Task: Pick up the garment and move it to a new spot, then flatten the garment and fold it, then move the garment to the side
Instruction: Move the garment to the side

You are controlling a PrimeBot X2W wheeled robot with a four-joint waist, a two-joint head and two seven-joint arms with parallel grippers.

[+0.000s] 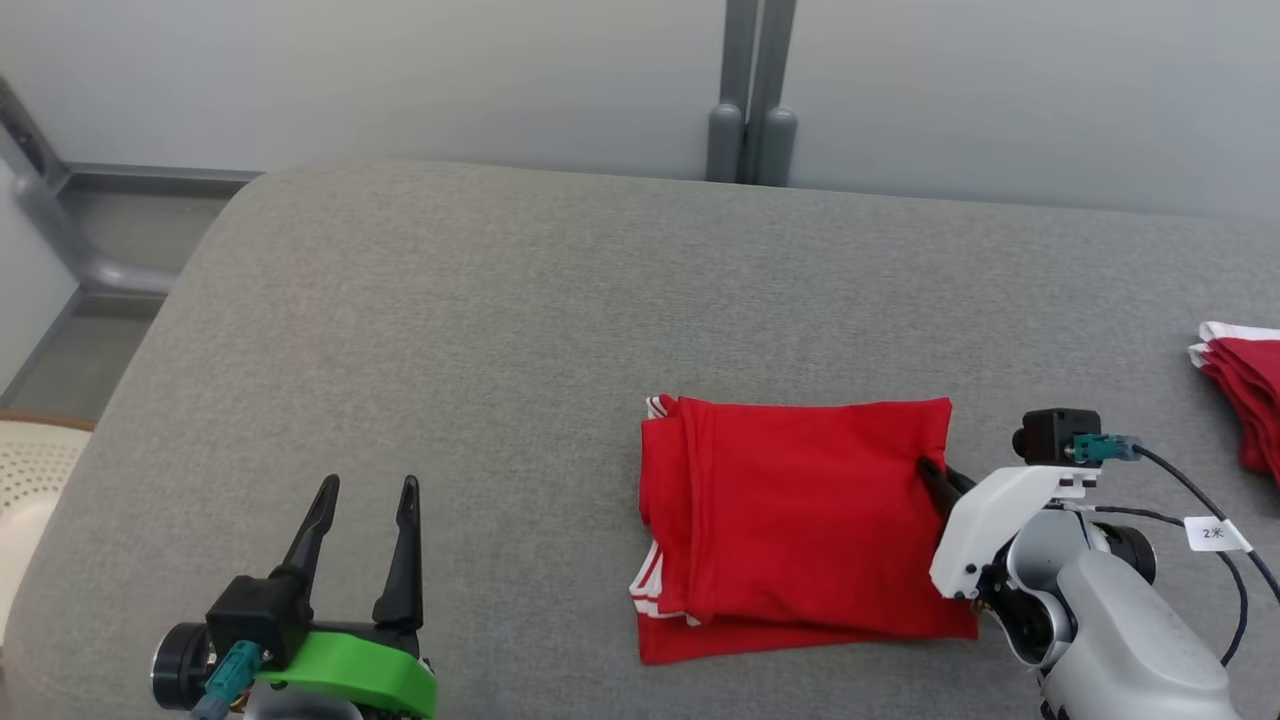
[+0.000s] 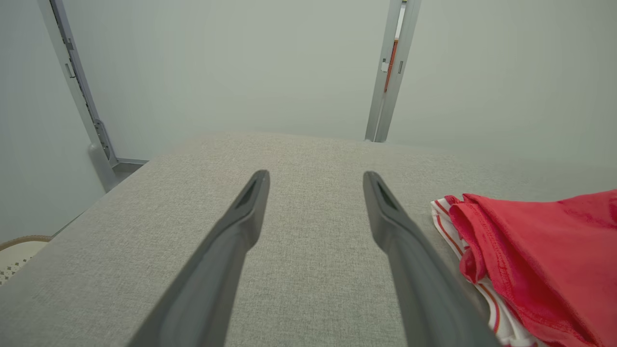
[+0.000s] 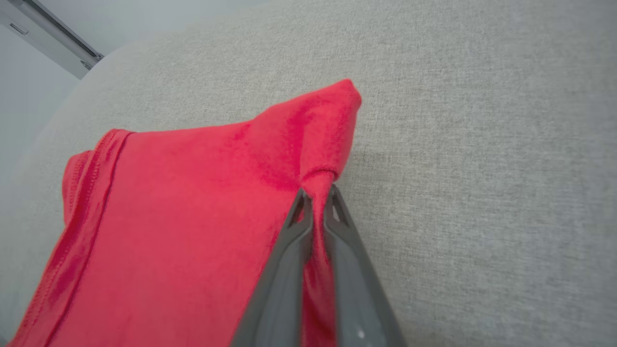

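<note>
One red garment (image 1: 800, 530), folded to a rough square, lies flat on the grey tabletop (image 1: 500, 330), right of centre and toward the near edge. Right fingers (image 1: 940, 485) meet it at its right edge, just below the far right corner. In the right wrist view they are pinched narrow, with a bunched fold of the garment (image 3: 193, 217) caught between the tips. The corner puckers up above the pinch. Left fingers (image 1: 405, 560) are spread wide, holding nothing, over bare tabletop well to the garment's left. White striped trim shows along the garment's left edge. A second red pile (image 1: 1245, 400) sits at the tabletop's far right, apart.
</note>
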